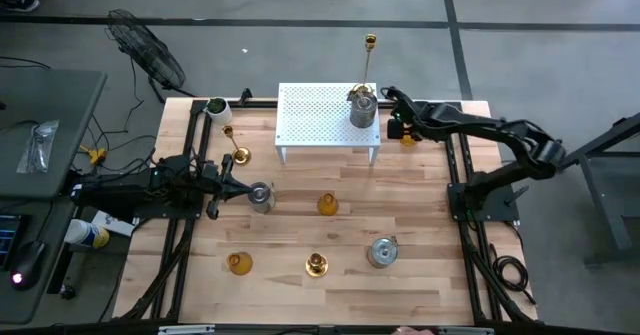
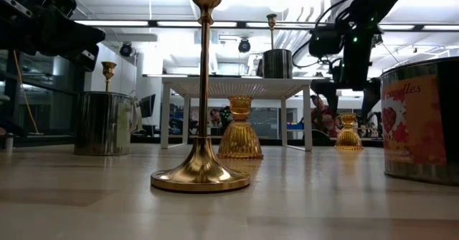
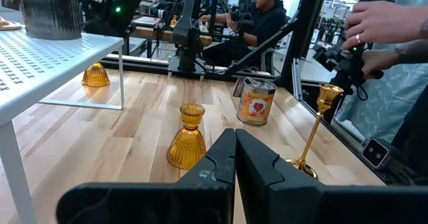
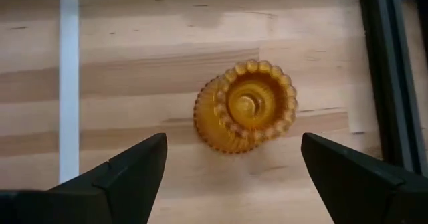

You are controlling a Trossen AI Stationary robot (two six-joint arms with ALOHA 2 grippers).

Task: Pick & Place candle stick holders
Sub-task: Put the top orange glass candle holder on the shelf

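Reading "candles" on a silver cup (image 2: 419,118); counting three cups, three gold sticks (image 1: 316,265), three amber holders; spreading right gripper (image 4: 232,144) wide above an amber holder (image 4: 245,107) beside the rack (image 1: 320,125); holding left gripper (image 3: 235,136) pinched empty near mid-table

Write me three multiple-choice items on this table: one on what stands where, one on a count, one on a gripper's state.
1. On the white rack stand:
A. a silver cup and a gold stick
B. the white cup alone
C. nothing

2. The amber holders in the high view number:
A. two
B. three
C. five

3. The right gripper has its jaws:
A. shut on a gold stick
B. open above one of the amber holders
C. shut, resting on the rack

Key:
1 A: both show on the rack top.
2 B: one beside the rack, one mid-table, one near the front.
3 B: the right wrist view shows the jaws spread either side of it.
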